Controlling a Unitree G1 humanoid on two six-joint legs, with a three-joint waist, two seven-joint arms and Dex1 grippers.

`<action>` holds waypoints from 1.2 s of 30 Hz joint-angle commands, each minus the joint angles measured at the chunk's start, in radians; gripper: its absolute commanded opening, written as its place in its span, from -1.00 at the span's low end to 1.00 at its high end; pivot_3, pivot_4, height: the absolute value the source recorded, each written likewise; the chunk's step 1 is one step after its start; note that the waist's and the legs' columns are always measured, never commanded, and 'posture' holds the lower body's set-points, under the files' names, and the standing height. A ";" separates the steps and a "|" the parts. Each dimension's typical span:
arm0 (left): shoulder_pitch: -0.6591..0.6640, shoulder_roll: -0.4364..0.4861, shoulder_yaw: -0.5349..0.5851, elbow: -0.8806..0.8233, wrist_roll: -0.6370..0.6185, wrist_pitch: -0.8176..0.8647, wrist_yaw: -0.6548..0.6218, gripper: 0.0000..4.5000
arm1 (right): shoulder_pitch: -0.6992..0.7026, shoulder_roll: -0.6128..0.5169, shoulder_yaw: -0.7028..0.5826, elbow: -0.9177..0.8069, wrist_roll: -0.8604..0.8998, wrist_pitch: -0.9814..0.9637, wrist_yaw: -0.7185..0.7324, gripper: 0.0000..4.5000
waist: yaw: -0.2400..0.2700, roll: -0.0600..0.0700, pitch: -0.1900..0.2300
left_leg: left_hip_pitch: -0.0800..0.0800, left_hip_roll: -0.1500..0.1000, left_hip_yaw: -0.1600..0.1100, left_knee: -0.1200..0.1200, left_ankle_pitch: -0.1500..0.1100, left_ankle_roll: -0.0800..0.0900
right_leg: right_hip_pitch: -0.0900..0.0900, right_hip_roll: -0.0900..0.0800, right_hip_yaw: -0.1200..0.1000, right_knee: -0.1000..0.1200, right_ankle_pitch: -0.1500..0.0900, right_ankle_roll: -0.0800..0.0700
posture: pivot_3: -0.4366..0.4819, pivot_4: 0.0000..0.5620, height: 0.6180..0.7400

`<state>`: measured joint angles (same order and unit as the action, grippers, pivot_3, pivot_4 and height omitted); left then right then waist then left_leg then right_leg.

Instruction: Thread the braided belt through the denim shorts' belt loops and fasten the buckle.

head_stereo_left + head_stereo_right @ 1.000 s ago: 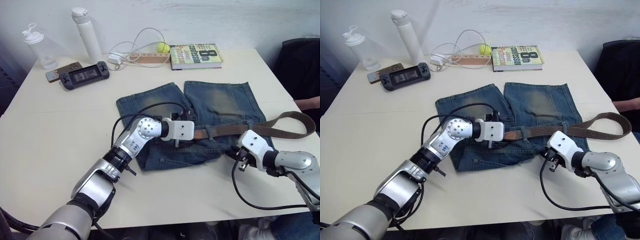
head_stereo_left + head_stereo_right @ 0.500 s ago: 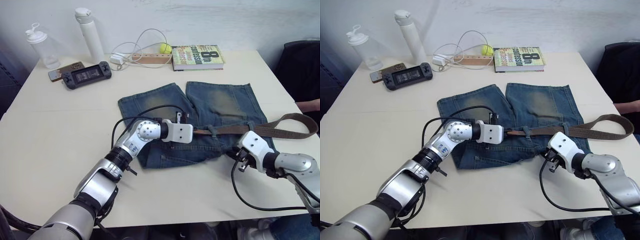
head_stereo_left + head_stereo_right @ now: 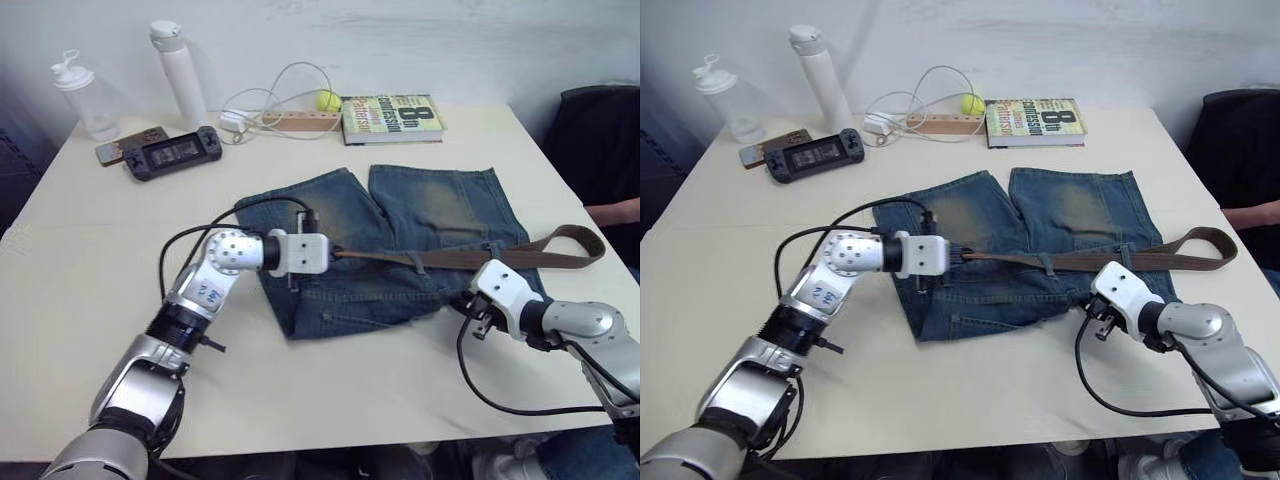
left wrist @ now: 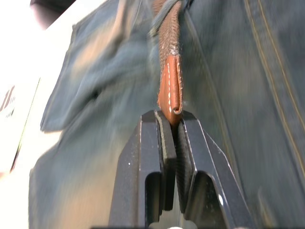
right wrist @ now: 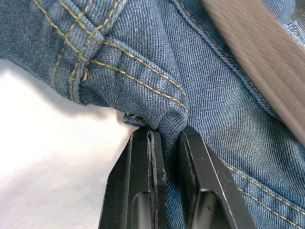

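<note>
The denim shorts (image 3: 425,205) lie flat mid-table, waistband toward me. The braided belt (image 3: 455,260) runs along the waistband under two belt loops (image 3: 418,262), and its far end curls back in a loop off the shorts' right side. My left gripper (image 3: 328,255) is shut on the belt's lighter brown tip (image 4: 170,88) over the shorts' left part. My right gripper (image 3: 468,306) is shut on a fold of the waistband (image 5: 157,102) at the shorts' right corner. I cannot make out the buckle.
Along the back edge stand a clear bottle (image 3: 85,95), a white bottle (image 3: 175,70), a phone (image 3: 125,146), a game console (image 3: 170,152), a white cable (image 3: 270,95), a yellow ball (image 3: 326,99) and a book (image 3: 390,115). A person's hand (image 3: 612,210) shows at the right edge.
My left gripper shut on the belt tip and drew it leftward, pulling the belt along the waistband; the belt's curl on the right shrank. The right gripper kept its hold.
</note>
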<state>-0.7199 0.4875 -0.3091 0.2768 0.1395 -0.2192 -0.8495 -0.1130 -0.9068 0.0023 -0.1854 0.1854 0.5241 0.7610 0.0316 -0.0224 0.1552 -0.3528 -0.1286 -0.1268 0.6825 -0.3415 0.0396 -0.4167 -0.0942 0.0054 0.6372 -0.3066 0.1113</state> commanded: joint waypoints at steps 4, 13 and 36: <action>0.035 0.034 0.045 -0.080 -0.023 0.036 -0.009 -1.00 | 0.006 -0.005 0.033 0.115 -0.065 0.039 -0.015 -0.96 | 0.002 0.000 0.000 | 0.001 0.000 0.000 0.000 -0.001 0.002 | 0.003 0.000 0.000 -0.003 0.001 0.002 | -0.05 -0.47 1.00; 0.093 0.040 0.056 -0.147 -0.101 0.131 -0.074 -0.62 | -0.009 -0.004 0.039 0.135 -0.070 0.011 -0.007 -0.96 | 0.000 -0.001 0.000 | 0.001 0.000 0.000 0.000 -0.002 0.002 | 0.004 0.000 0.000 -0.007 0.002 0.003 | -0.05 -0.47 1.00; 0.254 -0.047 0.282 -0.585 -0.727 1.003 0.002 1.00 | -0.621 -0.158 0.187 1.172 -0.469 -1.021 0.032 -0.97 | -0.009 0.024 0.013 | -0.002 0.001 0.004 -0.005 -0.002 0.004 | -0.002 0.001 0.001 -0.010 0.002 0.003 | -0.05 -0.47 1.00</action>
<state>-0.4581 0.4516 -0.0052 -0.2682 -0.5635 0.7831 -0.8563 -0.6960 -1.0504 0.1942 0.9271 -0.2477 -0.4740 0.8241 0.0229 0.0019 0.1681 -0.3554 -0.1282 -0.1229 0.6769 -0.3437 0.0428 -0.4193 -0.0937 0.0067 0.6276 -0.3043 0.1139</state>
